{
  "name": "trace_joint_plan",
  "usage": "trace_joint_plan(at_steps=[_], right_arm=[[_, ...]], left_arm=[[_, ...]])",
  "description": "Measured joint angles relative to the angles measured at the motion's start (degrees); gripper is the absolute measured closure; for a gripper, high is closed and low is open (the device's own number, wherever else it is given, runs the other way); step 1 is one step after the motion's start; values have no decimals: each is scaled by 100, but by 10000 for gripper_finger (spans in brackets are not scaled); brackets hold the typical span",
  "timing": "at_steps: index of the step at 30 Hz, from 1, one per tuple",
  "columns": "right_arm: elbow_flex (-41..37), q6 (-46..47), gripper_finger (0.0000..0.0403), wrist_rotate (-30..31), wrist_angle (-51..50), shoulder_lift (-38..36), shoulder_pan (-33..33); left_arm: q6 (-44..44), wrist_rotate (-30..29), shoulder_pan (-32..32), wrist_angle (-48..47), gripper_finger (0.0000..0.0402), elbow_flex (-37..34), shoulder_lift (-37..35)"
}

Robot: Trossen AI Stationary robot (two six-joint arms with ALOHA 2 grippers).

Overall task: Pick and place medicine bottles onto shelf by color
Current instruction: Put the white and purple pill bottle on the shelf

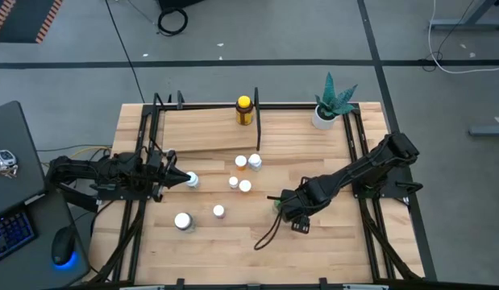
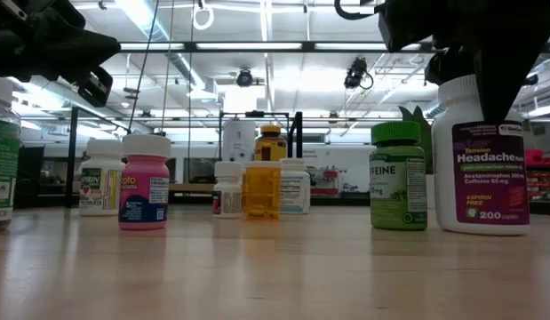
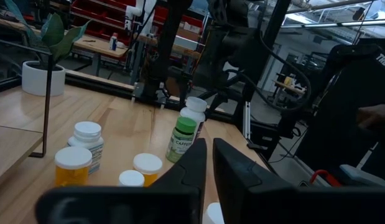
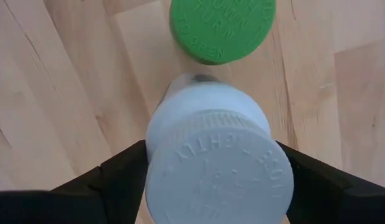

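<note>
a: item one, right gripper [image 4: 211, 165]?
b: it hangs over the white headache bottle [image 2: 480, 160], one finger on each side of the cap, both fingers right at the cap's edge. whether they press it or only bracket it, i cannot tell. the bottle stands upright on the table [image 1: 330, 242].

a: its place relative to the green-capped bottle [image 2: 399, 176]?
b: just beside it, the two nearly touching. in the right wrist view the green cap [image 4: 222, 28] shows just past the white one.

a: item two, left gripper [image 1: 183, 179]?
b: fingers closed together, holding nothing, the tip at a small white-capped bottle [image 1: 192, 180] well apart from the green-capped bottle, across the table.

a: item three, the loose bottles?
b: a cluster of small white-capped and orange ones [image 1: 243, 173] stands between the left gripper and the green-capped bottle. a pink bottle [image 2: 145, 193] with a white cap and an orange bottle [image 2: 262, 190] stand upright among them in the low view.

a: item four, the shelf [image 1: 209, 129]?
b: farther back than the green-capped bottle, a light board in black rods. an amber bottle with a yellow cap [image 1: 244, 110] stands at its back edge.

a: item five?
b: a white pot with a green plant [image 1: 328, 109], behind the green-capped bottle at the table's rear.
</note>
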Motion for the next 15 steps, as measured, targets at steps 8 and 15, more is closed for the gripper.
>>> trace_joint_plan(at_steps=[8, 15], right_arm=[[210, -4, 93, -161, -353, 44, -100], [827, -51, 93, -157, -1224, 28, -263]], left_arm=[[0, -1, 2, 0, 368, 0, 1], [-1, 0, 0, 0, 373, 0, -1]])
